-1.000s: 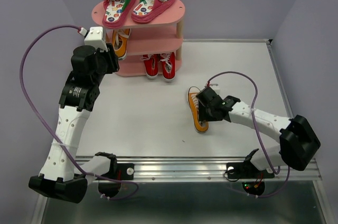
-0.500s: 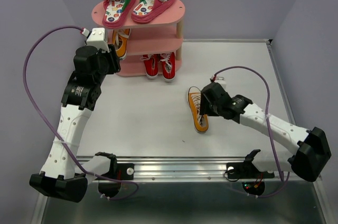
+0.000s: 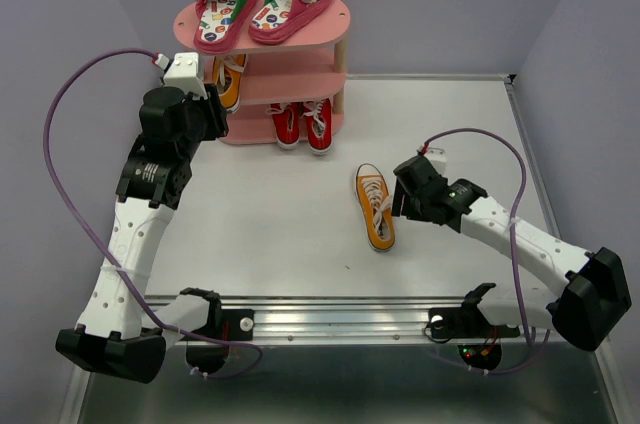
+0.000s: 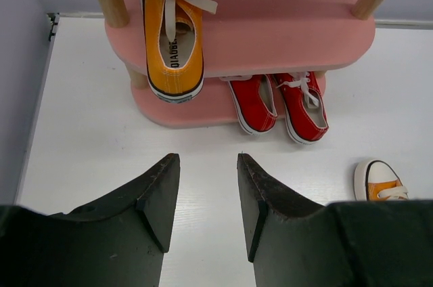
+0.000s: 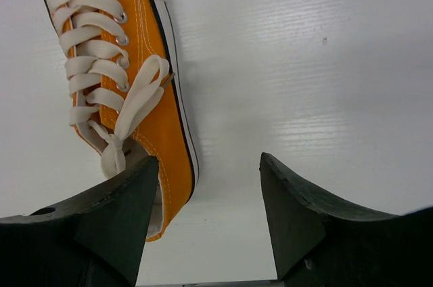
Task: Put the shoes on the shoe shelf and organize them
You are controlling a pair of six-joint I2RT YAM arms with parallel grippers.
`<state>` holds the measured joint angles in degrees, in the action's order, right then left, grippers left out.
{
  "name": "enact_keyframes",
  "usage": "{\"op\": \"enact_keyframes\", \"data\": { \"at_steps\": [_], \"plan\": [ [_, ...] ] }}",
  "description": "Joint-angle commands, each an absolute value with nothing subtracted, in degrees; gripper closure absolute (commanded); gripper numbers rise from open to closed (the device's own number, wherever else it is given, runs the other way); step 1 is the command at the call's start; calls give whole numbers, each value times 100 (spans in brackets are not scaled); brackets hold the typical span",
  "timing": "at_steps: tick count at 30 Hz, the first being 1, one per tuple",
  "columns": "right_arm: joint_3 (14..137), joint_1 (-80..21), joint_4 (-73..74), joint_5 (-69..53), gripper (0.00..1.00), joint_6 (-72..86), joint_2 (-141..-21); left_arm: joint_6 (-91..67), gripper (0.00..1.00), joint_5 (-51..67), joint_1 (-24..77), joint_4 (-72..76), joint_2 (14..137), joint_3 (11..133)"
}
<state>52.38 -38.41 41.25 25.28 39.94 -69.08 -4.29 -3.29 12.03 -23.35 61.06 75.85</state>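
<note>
The pink three-tier shoe shelf [image 3: 330,32] stands at the back. Two pink flip-flops [image 3: 262,6] lie on its top board. One orange sneaker [image 3: 229,82] [image 4: 173,36] sits on the middle board at the left. Two red sneakers [image 3: 303,124] [image 4: 281,100] sit on the bottom board. The other orange sneaker [image 3: 376,208] [image 5: 122,80] lies on the table, toe toward the shelf. My right gripper [image 3: 402,200] [image 5: 210,172] is open and empty just right of that sneaker. My left gripper [image 3: 212,109] [image 4: 208,162] is open and empty in front of the shelf's left end.
The white table [image 3: 450,124] is bounded by purple walls at the back and sides. A metal rail [image 3: 330,319] runs along the near edge by the arm bases. Purple cables [image 3: 70,94] loop off each arm.
My right gripper has drawn back to the right, off the orange sneaker on the table, which stays put. The left arm has barely moved.
</note>
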Motion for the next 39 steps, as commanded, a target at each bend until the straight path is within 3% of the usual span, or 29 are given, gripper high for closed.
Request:
{"op": "enact_keyframes", "data": {
  "at_steps": [1,13,25,29,32,33,39],
  "plan": [
    [5142,-3841,4096,2058,29,3921,-6847,-369,50,-343,1222,-2057,6091,7568],
    [4896,-3841,3709,1221,27,3551,-7110,-387,50,-483,1222,-2101,6065,7550],
    [4659,-3841,2981,809,33,3401,-7760,-281,50,-677,1222,-2153,6021,7497],
    [4535,-3841,2725,852,45,3393,-8130,-281,50,-712,1222,-2145,5985,7462],
    [4552,-3841,2689,923,78,3358,-8227,-272,50,-765,1222,-2171,5950,7479],
    [4622,-3841,2768,1001,98,3349,-8157,-255,50,-782,1222,-2180,5941,7488],
    [5255,-3946,3304,1257,99,3033,-7717,-255,50,-870,1222,-2215,5950,7620]
  ]
}}
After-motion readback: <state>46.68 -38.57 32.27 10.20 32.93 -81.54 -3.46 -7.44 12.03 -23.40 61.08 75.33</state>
